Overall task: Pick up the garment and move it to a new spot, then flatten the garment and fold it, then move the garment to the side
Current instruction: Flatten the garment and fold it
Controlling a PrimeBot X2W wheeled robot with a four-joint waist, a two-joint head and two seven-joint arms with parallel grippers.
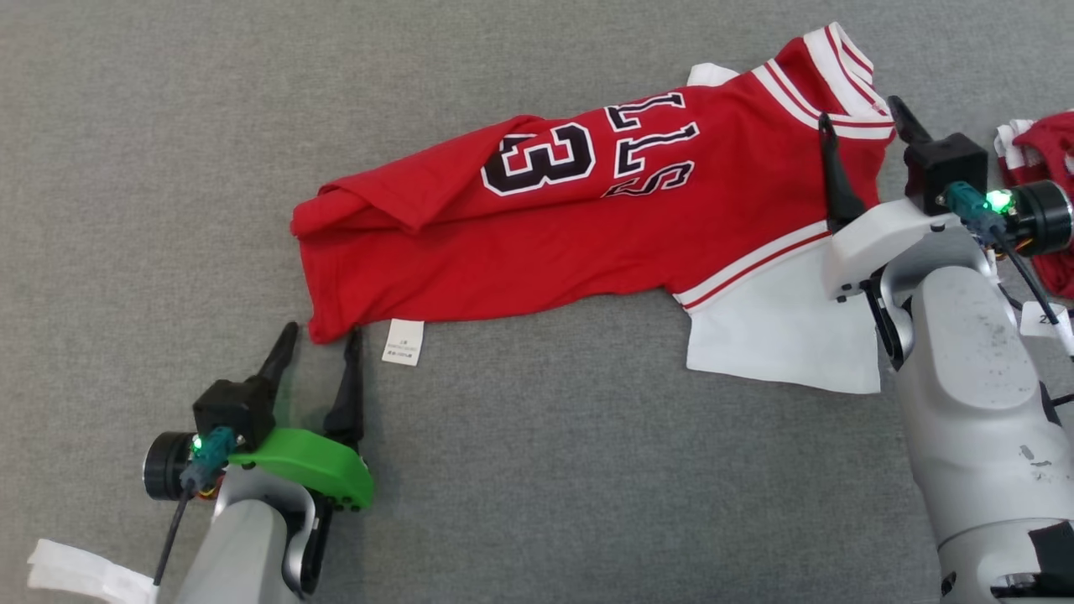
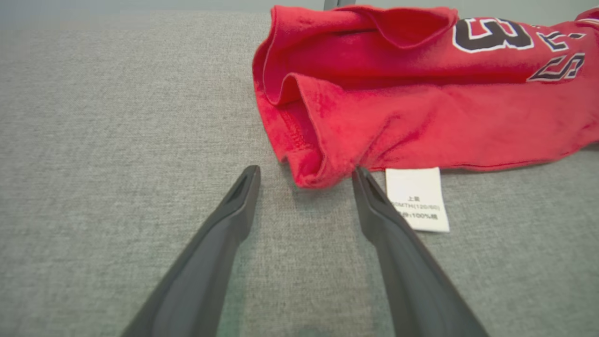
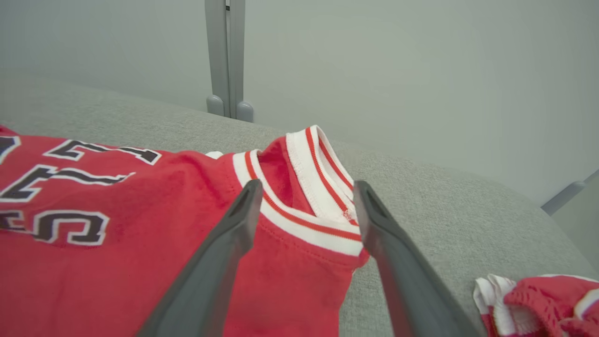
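Lying on the grey surface, the garment sits unheld: left gripper spread wide at its hem corner, right gripper likewise over its collar; closing shallow could catch one layer.

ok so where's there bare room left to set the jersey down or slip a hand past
Bare grey surface spreads left of the red jersey, beyond the left gripper. Another wide patch lies below the jersey, between the care label and the white cloth panel. The right is crowded: right gripper, collar, second red garment.
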